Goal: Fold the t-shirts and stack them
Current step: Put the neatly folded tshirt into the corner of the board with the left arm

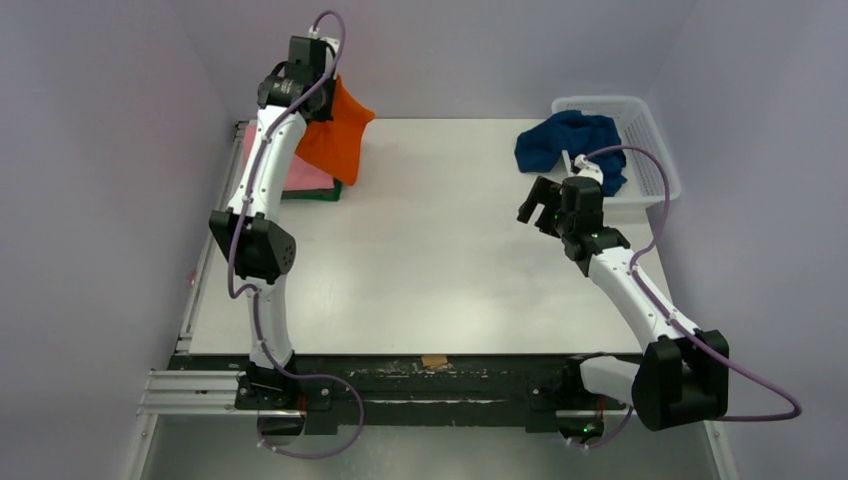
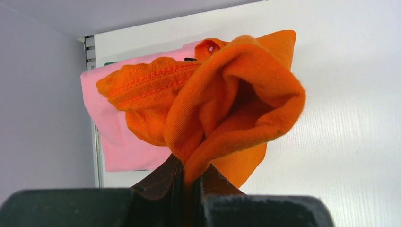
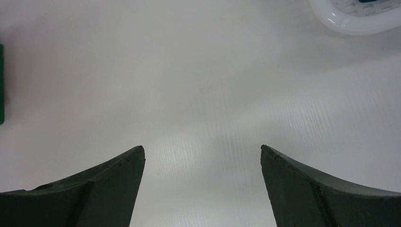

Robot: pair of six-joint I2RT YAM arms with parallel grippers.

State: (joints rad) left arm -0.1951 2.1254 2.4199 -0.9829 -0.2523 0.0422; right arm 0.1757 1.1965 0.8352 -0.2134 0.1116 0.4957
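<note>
Two arms. My left fingers (image 2: 163, 179) clamp a bunched orange tee (image 2: 222, 99), hanging over the pink tee (image 2: 106, 137) at far left. My right fingers (image 3: 94, 189) gape, empty. Navy tee (image 1: 565, 145) lies in the basket (image 1: 600, 101). Released bunched, orange could land crumpled.

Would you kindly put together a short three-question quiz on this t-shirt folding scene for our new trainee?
1. True or false: the left pincer is shut on the orange t-shirt.
2. Fill in: the right pincer has its jaws ____ and holds nothing.
3. Choose: the navy t-shirt is A) in the white basket, spilling over its rim; B) held by the left pincer; C) held by the right pincer.
Key: 1 true; 2 open; 3 A.
</note>
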